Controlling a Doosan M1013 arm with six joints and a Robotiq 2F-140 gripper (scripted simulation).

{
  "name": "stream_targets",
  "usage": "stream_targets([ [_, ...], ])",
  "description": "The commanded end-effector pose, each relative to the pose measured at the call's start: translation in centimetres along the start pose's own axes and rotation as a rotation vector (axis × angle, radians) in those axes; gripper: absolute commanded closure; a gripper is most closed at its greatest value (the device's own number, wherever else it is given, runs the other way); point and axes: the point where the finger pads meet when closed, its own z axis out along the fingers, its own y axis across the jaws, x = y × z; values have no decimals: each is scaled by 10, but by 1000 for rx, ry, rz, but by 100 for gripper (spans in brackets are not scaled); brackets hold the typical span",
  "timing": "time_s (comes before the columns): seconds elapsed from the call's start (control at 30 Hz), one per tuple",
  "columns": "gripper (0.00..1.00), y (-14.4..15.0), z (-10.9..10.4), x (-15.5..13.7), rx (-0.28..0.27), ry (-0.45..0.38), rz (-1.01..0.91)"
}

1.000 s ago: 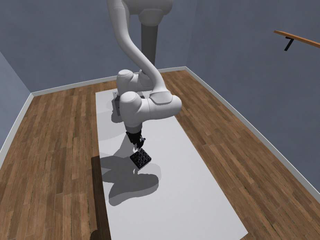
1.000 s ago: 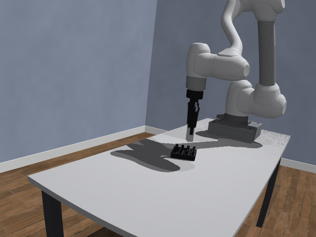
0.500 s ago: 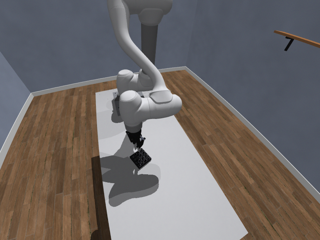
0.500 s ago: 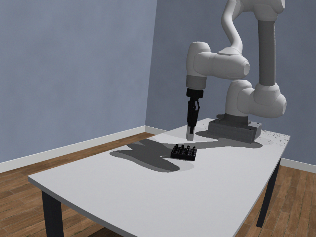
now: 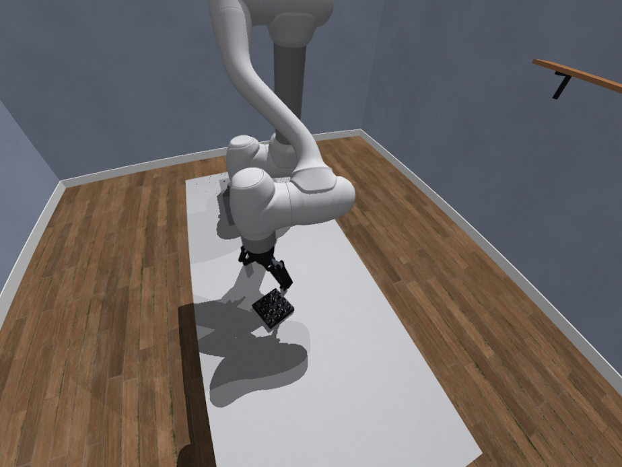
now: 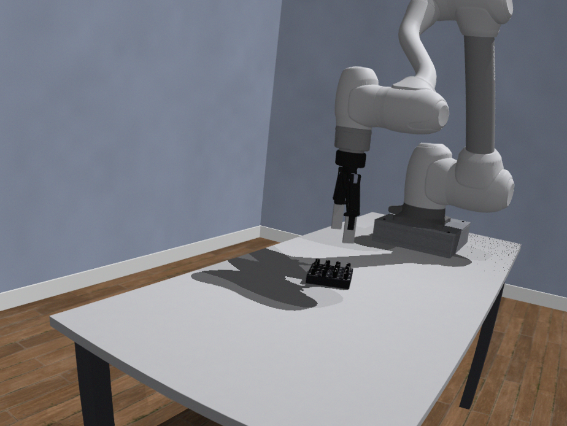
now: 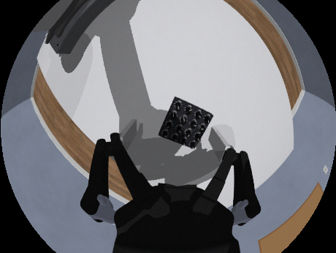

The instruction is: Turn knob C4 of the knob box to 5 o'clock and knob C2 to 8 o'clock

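The knob box (image 5: 272,307) (image 6: 329,275) (image 7: 186,122) is a small black square block with rows of black knobs. It stands on the white table (image 5: 351,377) (image 6: 229,357) (image 7: 218,46), turned at an angle to the table's edges. The white lines, marks and printed names are too small to read in any view. My gripper (image 5: 266,274) (image 6: 342,229) (image 7: 174,129) is open wide and empty. It hangs pointing down, a clear gap above the box and a little toward the arm's base. It touches no knob.
The arm's grey base block (image 6: 419,233) (image 7: 79,17) sits at the far end of the table. The arm's shadow falls across the table around the box. A wooden shelf (image 5: 578,75) hangs on the right wall, far off.
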Motion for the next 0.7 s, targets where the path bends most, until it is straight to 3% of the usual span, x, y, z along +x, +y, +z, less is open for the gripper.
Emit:
stream_targets([
  [0.0, 0, 0, -19, 0, 0, 0, 0],
  [0.13, 0, 0, -43, 0, 0, 0, 0],
  [0.2, 0, 0, -43, 0, 0, 0, 0],
  [0.4, 0, 0, -71, 0, 0, 0, 0],
  [0.67, 0, 0, -78, 0, 0, 0, 0],
])
